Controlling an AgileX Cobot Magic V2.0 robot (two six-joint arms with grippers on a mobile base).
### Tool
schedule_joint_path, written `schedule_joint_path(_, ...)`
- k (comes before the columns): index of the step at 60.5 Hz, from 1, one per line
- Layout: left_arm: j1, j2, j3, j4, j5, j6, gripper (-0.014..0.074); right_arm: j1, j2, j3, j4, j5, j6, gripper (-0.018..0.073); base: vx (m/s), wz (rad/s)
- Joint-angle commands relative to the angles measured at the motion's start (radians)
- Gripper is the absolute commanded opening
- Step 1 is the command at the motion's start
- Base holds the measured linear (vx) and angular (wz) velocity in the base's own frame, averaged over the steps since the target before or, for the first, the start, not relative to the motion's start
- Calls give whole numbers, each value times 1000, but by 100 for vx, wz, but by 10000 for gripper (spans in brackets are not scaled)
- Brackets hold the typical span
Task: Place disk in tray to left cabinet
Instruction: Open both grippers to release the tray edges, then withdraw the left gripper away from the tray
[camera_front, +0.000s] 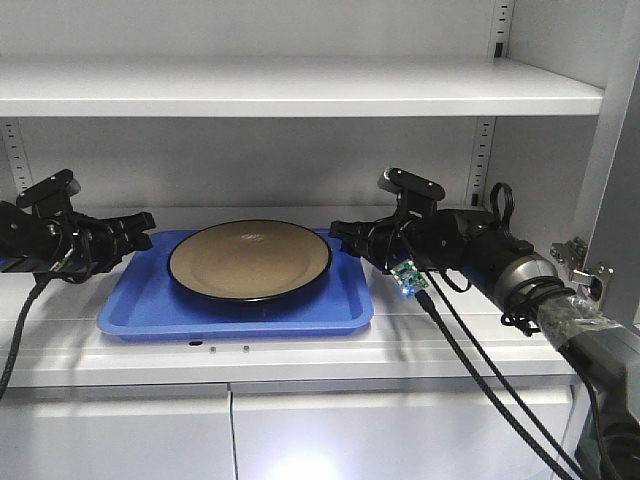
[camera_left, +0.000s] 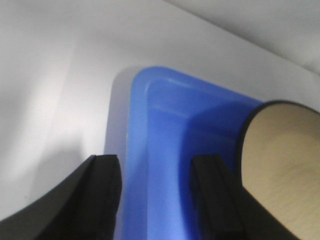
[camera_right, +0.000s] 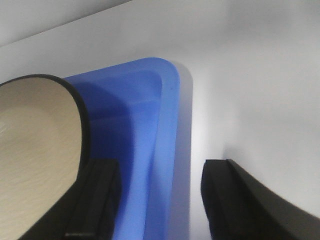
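- Disk (camera_front: 249, 260) was a round shallow plate: glossy tan inside with a glare spot near its 12 o'clock, thin black rim. It sat inside the tray (camera_front: 140, 310), roughly centred.
- Tray was bright blue smooth plastic, rectangular, with rounded corners and a raised rim. It lay flat on the cabinet's (camera_front: 300, 90) lower shelf, above the closed double doors.
- Cabinet was light grey sheet metal with matte flat shelves, slotted rails at the back corners, and a hinge (camera_front: 578, 262) on the door edge at 3 o'clock.
- Your left gripper (camera_left: 155, 192) sat at the tray's 9 o'clock edge. In the wrist view its jaws were parted, one black pad (camera_left: 102, 187) outside the rim and the other over the tray floor beside the disk. The rim sat in the gap with clearance on both sides, so nothing was clamped.
- Your right gripper (camera_right: 160, 197) mirrored that at the tray's 3 o'clock edge: jaws spread, one finger (camera_right: 97, 195) inside next to the disk, the other outside over the grey shelf. It was released, not squeezing the rim.
- A small green circuit board (camera_front: 409, 275) and black cables (camera_front: 480, 370) hung under your right wrist.
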Motion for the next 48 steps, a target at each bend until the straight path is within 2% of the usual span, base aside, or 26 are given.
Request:
schedule_joint_path(1, -7, -74, -35, -20, -44, 2, 463, 0, -81, -34, -2, -80, -2, 438, 0, 0)
schedule_joint_path(20, 2, -88, -35, -10, -37, 3, 461, 0, -81, -34, -2, -80, -2, 438, 0, 0)
schedule_joint_path(33, 38, -130, -35, -7, 113, 3, 459, 0, -81, -34, -2, -79, -2, 438, 0, 0)
schedule_joint_path(37, 43, -162, -28, 49, 171, 3, 459, 0, -81, -34, -2, -80, -2, 438, 0, 0)
schedule_joint_path(40, 43, -190, -12, 118, 195, 3, 459, 0, -81, -34, -2, -80, -2, 438, 0, 1)
schedule_joint_path(48, 39, -299, 121, 272, 148, 3, 459, 0, -81, -34, -2, -80, -2, 438, 0, 1)
